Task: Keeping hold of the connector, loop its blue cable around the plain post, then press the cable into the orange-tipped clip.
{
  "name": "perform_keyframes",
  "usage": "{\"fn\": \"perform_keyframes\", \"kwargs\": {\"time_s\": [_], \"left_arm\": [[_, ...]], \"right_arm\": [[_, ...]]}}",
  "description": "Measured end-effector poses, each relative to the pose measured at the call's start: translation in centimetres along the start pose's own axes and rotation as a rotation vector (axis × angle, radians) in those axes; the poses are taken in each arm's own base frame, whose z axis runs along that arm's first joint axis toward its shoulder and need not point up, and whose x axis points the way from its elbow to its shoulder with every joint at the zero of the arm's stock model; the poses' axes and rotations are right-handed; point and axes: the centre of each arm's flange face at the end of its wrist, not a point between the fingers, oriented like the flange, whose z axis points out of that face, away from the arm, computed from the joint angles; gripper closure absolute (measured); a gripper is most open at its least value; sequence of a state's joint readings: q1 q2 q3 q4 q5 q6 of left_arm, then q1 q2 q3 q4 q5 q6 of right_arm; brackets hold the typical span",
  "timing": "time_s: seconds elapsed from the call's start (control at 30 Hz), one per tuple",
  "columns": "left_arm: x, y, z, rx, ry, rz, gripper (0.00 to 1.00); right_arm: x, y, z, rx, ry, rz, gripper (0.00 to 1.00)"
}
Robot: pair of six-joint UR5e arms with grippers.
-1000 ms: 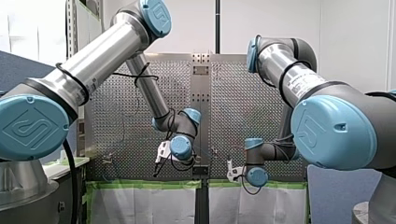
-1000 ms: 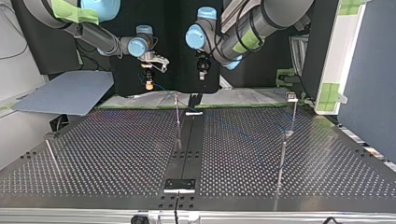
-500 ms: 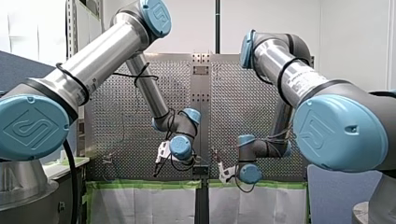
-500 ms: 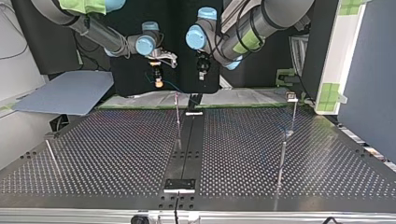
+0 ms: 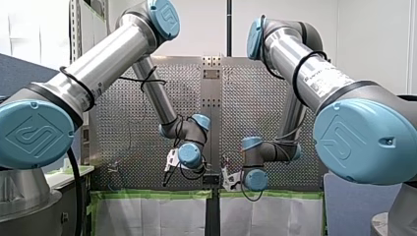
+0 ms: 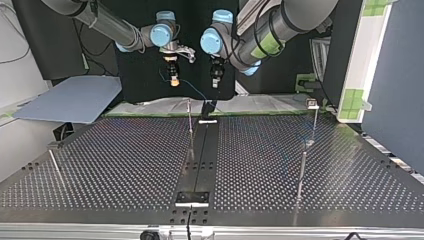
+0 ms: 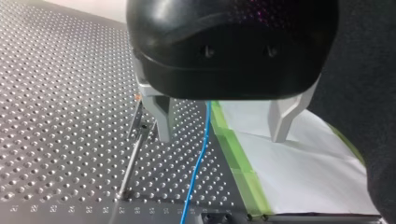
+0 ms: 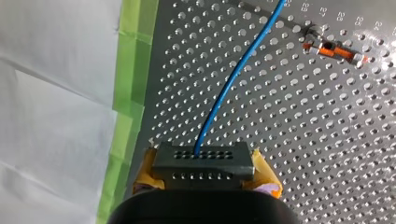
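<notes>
**Lighting.** Even, diffuse room light throughout. Front view: the white wall [image 5: 373, 39] is bright, and soft highlights run along my left arm's metal tube [image 5: 105, 61]. Top view: dim, with a dark backdrop [image 6: 140, 80] and a faint sheen on the perforated table [image 6: 115, 160]. Wrist views: the white paper [image 8: 51, 70] glares, and the housing of my left gripper [image 7: 222, 136] lies in shade.

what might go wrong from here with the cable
The cable passes beneath my open left pincer, in line with its gap, so it may snag there. My right pincer grips the connector only by its ends; cable tension while looping might pull it loose.
</notes>
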State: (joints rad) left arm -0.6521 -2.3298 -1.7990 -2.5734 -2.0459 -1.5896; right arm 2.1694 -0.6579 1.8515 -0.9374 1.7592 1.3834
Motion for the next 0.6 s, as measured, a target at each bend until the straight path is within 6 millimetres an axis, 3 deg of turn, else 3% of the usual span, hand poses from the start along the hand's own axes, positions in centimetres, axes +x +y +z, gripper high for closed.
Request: {"fn": "perform_keyframes", "kwargs": {"time_s": [0.6], "left_arm": [[-0.2, 0.2, 0.5, 0.005, -0.017, 0.025, 0.0]], "right_arm": [[-2.6, 0.8, -3.8, -0.02, -0.001, 0.021, 1.0]]}}
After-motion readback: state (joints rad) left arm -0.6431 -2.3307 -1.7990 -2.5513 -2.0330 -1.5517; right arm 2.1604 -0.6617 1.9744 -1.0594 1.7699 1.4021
